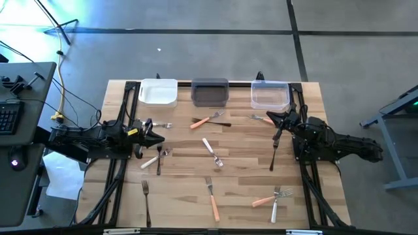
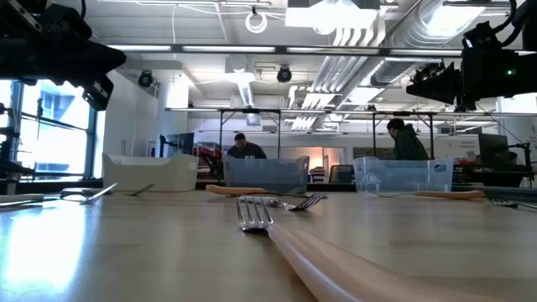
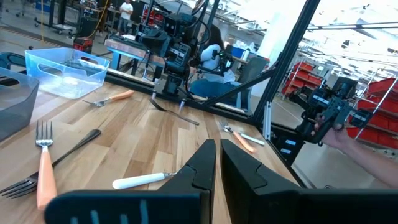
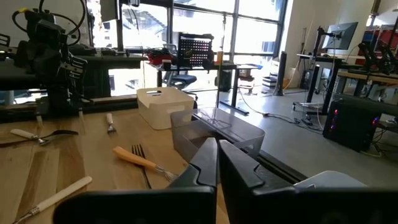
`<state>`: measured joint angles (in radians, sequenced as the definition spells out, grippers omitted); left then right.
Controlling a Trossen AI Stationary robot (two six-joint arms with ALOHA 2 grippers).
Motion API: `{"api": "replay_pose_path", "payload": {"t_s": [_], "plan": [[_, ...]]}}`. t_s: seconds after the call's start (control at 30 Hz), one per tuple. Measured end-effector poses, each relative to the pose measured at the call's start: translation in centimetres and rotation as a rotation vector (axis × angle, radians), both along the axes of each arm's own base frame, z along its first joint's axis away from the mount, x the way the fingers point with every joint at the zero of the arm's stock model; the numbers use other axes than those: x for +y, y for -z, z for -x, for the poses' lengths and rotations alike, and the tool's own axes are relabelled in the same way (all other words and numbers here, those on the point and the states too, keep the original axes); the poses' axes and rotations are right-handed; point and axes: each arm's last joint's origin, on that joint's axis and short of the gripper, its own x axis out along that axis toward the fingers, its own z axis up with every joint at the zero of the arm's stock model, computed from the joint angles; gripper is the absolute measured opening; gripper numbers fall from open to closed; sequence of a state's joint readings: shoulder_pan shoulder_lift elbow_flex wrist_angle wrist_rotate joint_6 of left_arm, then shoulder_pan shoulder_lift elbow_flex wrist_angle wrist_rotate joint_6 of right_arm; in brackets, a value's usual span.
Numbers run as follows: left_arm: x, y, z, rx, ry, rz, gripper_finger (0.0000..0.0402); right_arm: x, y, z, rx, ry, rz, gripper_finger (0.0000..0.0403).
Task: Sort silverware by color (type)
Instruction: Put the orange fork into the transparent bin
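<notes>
Slim forks lie scattered flat on the wooden table (image 1: pixel 183 176). An orange-handled fork (image 1: pixel 204 121) crosses a black one (image 1: pixel 222 122) in front of the grey bin. A white-handled fork (image 1: pixel 211 151) lies mid-table. My left gripper (image 1: pixel 160 138) is shut and empty, above the table's left side, next to a white-handled fork (image 1: pixel 150 162) and a black one (image 1: pixel 159 160). It also shows in the left wrist view (image 3: pixel 218 158). My right gripper (image 1: pixel 273 117) is shut and empty, in front of the clear bin, beside an orange-handled fork (image 1: pixel 261 119) and a black fork (image 1: pixel 273 154). It also shows in the right wrist view (image 4: pixel 217 158).
A white bin (image 1: pixel 158 92), a grey bin (image 1: pixel 210 92) and a clear bin (image 1: pixel 270 95) stand in a row at the far edge. More forks lie near the front: black (image 1: pixel 147 202), orange (image 1: pixel 213 199), orange (image 1: pixel 264 200), white (image 1: pixel 275 207). A person's hand (image 3: pixel 348 134) shows beyond the table.
</notes>
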<state>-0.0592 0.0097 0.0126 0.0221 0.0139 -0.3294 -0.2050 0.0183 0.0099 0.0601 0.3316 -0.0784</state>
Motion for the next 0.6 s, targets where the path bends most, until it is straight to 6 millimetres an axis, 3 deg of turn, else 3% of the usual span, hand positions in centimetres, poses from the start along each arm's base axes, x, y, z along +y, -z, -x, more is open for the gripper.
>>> {"api": "replay_pose_path", "payload": {"t_s": [0.3, 0.47, 0.6], "plan": [[0.1, -0.1, 0.0, -0.01, -0.045, -0.083, 0.0015, 0.0, -0.3, 0.0, -0.027, 0.002, 0.014, 0.0], [0.2, -0.1, 0.0, -0.017, -0.068, -0.146, 0.0012, 0.2, -1.7, 0.1, -0.133, -0.049, 0.04, 0.0], [0.2, -0.2, 0.0, -0.032, -0.071, -0.189, 0.0002, 0.3, -3.6, 0.3, -0.053, -0.07, 0.02, 0.0]]}}
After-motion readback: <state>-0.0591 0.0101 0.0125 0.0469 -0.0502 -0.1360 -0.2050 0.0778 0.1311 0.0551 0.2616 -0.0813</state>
